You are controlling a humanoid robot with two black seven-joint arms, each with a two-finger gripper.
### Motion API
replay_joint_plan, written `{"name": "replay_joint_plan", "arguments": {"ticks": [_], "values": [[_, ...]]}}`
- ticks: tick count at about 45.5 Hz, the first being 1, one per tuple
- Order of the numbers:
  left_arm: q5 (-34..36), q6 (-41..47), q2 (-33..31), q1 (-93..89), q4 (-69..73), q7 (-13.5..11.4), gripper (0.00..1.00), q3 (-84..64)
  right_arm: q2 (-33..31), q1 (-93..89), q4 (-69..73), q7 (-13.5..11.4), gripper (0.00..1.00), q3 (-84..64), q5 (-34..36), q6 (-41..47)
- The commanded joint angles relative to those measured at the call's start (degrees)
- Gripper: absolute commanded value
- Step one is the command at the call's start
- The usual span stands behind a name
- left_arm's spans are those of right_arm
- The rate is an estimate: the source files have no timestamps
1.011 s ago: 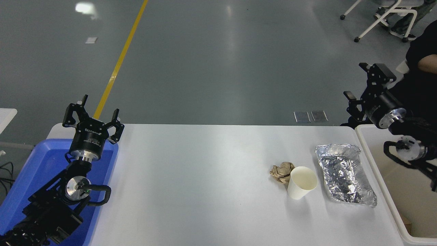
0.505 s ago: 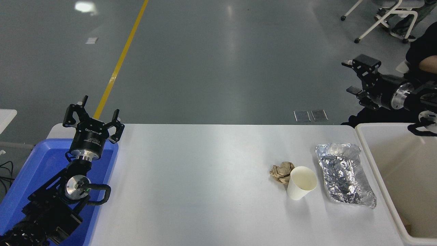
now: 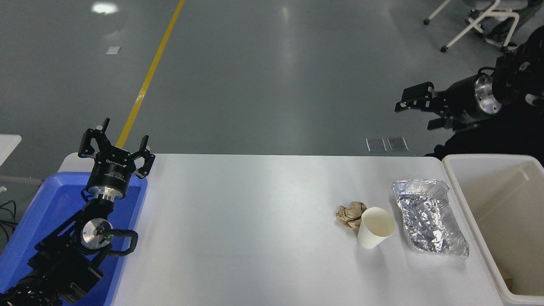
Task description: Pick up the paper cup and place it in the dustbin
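Note:
The paper cup (image 3: 375, 227), plain cream-white, stands upright on the white table (image 3: 255, 233) right of centre. The dustbin (image 3: 501, 221), a large off-white tub, sits at the table's right edge. My right gripper (image 3: 414, 107) hangs high in the air beyond the table's far edge, pointing left, open with nothing between its fingers, well above and behind the cup. My left gripper (image 3: 114, 142) is parked open at the lower left, over the blue tray.
A crumpled brown paper ball (image 3: 351, 213) touches the cup's left side. A crinkled silver foil tray (image 3: 430, 216) lies between cup and dustbin. A blue plastic tray (image 3: 46, 212) sits under the left arm. A dark-clothed person (image 3: 510, 136) is at the far right.
The right arm swung level away from over the dustbin, turning its gripper to point left. The cup, the other objects and the left arm stayed put.

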Motion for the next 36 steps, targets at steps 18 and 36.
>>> {"name": "replay_joint_plan", "arguments": {"ticks": [18,36], "values": [[0.0,0.0,0.0,0.0,0.0,0.0,0.98,0.0,8.6,15.2,16.6,-0.1,1.0,-4.7,2.8,6.7],[0.0,0.1,0.0,0.1,0.0,-0.1,0.98,-0.2,10.4,6.5,16.3,-0.1,1.0,-4.7,1.9,0.2]]}}
